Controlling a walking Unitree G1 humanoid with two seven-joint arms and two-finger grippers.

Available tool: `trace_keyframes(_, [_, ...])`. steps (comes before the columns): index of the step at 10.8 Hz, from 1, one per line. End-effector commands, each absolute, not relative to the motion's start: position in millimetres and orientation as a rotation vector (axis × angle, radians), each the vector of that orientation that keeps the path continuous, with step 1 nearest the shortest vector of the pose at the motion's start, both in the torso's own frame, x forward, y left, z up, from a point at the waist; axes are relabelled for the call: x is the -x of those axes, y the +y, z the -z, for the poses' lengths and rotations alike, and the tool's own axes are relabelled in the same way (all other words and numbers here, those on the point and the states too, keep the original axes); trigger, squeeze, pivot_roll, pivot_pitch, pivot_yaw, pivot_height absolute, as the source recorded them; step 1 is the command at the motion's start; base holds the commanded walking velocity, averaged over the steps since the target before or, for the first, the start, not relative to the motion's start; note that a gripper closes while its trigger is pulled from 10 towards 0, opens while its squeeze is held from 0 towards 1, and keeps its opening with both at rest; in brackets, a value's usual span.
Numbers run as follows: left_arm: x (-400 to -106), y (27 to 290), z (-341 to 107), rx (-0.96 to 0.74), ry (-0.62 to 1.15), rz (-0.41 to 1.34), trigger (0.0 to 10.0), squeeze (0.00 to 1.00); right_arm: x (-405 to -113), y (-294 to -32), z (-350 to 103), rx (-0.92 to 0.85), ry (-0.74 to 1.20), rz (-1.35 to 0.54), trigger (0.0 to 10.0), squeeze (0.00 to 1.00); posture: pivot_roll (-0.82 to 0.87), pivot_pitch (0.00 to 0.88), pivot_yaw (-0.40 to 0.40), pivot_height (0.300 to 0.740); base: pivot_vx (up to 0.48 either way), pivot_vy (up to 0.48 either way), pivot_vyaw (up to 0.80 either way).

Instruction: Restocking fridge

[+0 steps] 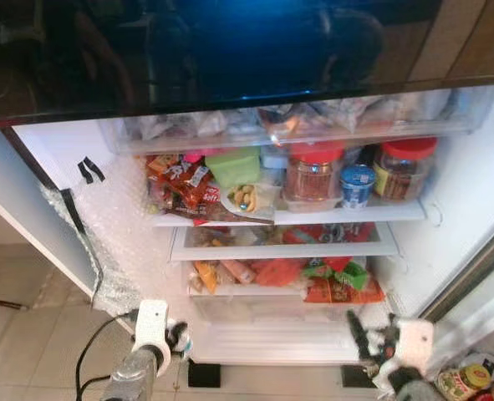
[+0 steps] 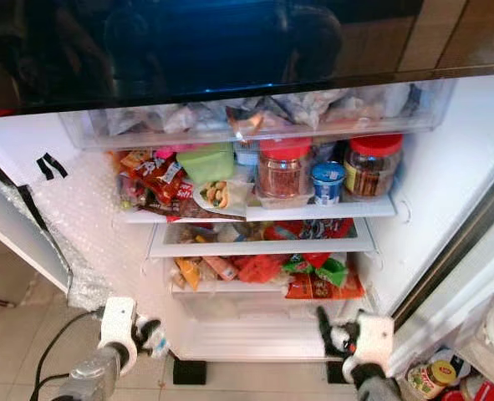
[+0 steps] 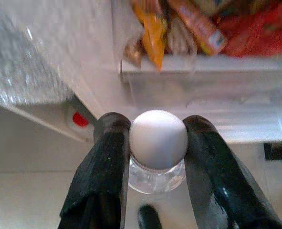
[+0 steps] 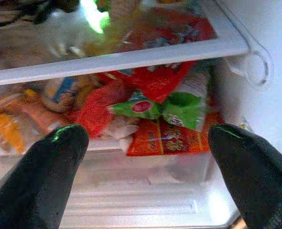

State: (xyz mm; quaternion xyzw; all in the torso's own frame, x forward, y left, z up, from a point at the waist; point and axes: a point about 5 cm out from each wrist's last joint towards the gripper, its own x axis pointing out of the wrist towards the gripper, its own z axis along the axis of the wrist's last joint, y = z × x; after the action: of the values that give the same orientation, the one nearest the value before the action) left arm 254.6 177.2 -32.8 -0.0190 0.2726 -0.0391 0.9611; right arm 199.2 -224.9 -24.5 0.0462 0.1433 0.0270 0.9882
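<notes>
Left tool [image 3: 152, 157] grips what looks like a white-capped bottle [image 3: 158, 143] — right tool [image 4: 145, 157] spread, empty.

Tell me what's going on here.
The robot stands before an open fridge whose shelves are packed with jars and snack packets. Its left gripper is shut on a small clear bottle with a white cap, held low near the bottom drawer. The right gripper is open and empty, facing the lower shelves.
</notes>
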Motion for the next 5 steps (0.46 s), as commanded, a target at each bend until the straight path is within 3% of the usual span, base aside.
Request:
trace_keyframes(1, [-264.9, 181.4, 21.9, 0.041, 0.483, 0.066, 10.0, 0.0, -200.7, -220.8, 19.5, -0.092, 0.25, -0.072, 10.0, 0.0, -0.2, 0.0, 0.1, 0.74, 0.0, 0.0, 0.0])
trace_keyframes(2, [-272.1, 182.6, 11.9, 0.057, 0.409, 0.073, 10.0, 0.0, -192.2, -218.9, 18.7, -0.109, 0.239, -0.065, 10.0, 0.0, -0.2, 0.0, 0.106, 0.74, 0.0, 0.0, 0.0])
trace_keyframes(5, [-286.2, 167.1, -14.7, 0.045, 0.231, 0.179, 10.0, 0.0, -162.7, -223.0, 63.5, -0.132, 0.559, 0.076, 10.0, 0.0, -0.19, 0.0, 0.114, 0.74, 0.0, 0.0, 0.0])
